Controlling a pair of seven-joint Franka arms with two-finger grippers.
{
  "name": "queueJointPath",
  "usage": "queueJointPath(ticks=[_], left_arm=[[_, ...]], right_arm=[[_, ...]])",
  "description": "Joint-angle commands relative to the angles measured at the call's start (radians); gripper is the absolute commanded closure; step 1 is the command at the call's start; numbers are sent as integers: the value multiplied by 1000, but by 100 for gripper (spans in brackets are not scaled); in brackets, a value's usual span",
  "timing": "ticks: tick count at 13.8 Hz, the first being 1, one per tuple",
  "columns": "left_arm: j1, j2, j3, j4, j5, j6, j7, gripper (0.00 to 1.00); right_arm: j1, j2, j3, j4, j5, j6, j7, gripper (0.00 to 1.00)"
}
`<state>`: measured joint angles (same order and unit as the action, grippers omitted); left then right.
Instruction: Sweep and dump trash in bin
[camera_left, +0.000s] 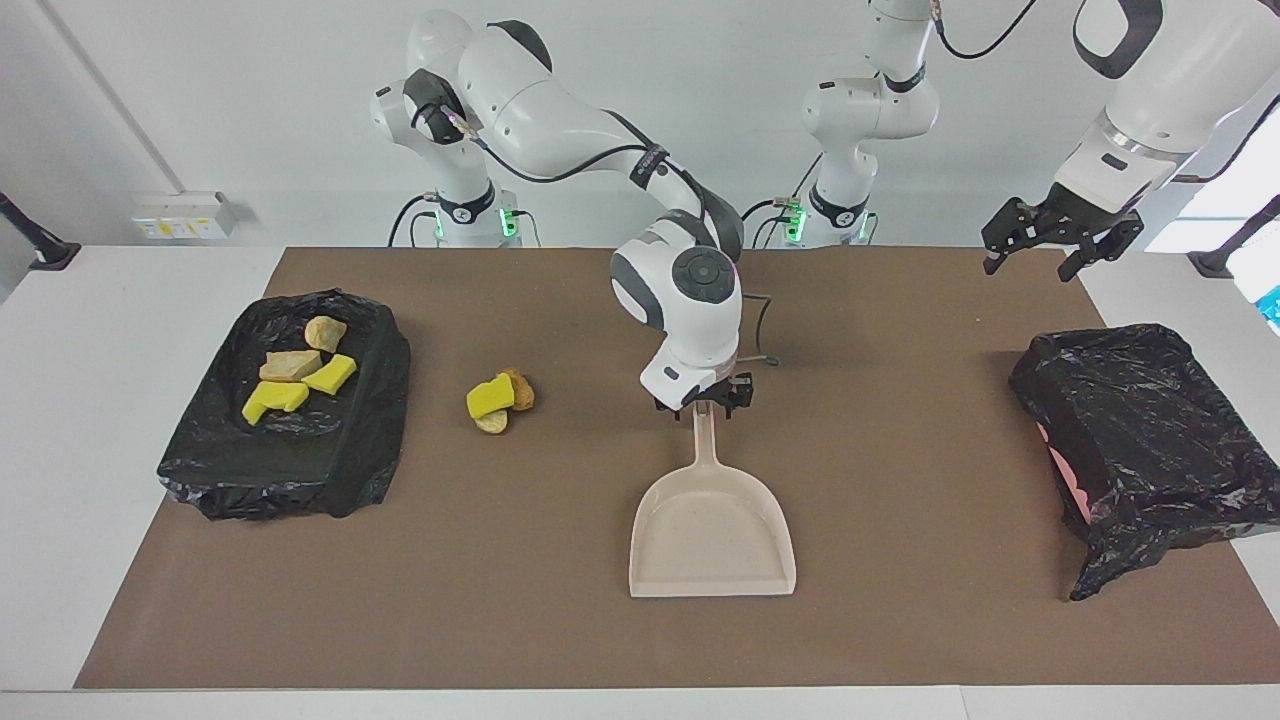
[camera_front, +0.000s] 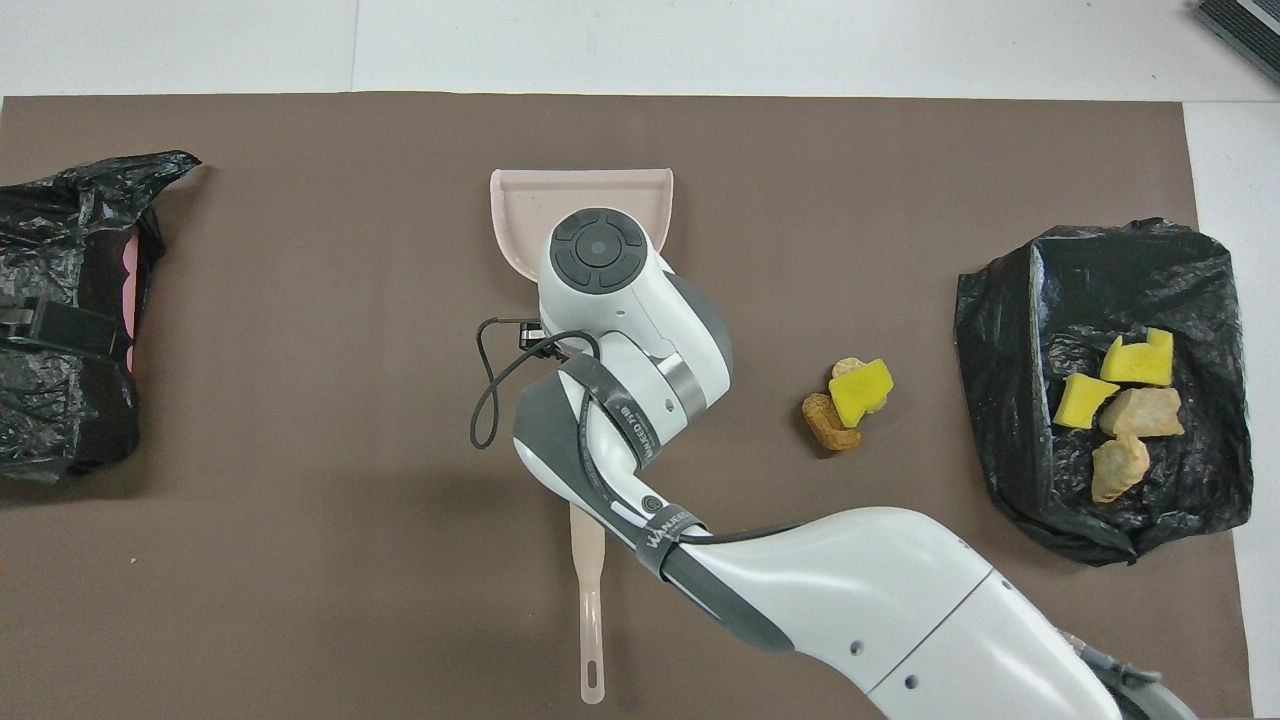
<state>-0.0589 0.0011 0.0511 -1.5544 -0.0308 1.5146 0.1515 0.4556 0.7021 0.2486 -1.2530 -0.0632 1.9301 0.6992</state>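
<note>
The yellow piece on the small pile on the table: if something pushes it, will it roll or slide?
The yellow piece looks blocky and flat-sided, so it would probably slide or tumble rather than roll. It leans on the brown chunks, so a push likely shifts them together. It looks sponge-like, probably light.

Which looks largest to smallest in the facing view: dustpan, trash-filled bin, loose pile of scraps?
1. Trash-filled bin, largest.
2. Dustpan, clearly smaller.
3. Loose pile of scraps, smallest by far.
</note>
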Motion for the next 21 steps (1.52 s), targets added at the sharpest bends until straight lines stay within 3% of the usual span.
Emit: queueJointPath(ticks=[1, 4, 8, 13, 17, 21], left_arm=[[7, -6, -5, -1, 12, -14, -7, 0], [7, -6, -5, 0, 12, -14, -7, 0], [7, -6, -5, -1, 12, -14, -7, 0], [7, -7, -5, -1, 12, -14, -7, 0], [7, -6, -5, 0, 12, -14, -7, 0], [7, -6, -5, -1, 12, -14, -7, 0]], right_arm=[[5, -93, 10, -35, 32, -87, -13, 0], [31, -172, 32, -106, 39, -166, 5, 0], [44, -396, 58, -409, 141, -171, 14, 0], [146, -623, 58, -843, 275, 96, 33, 0], [181, -636, 58, -959, 298, 210, 36, 0], [190, -642, 58, -983, 347, 256, 49, 0]])
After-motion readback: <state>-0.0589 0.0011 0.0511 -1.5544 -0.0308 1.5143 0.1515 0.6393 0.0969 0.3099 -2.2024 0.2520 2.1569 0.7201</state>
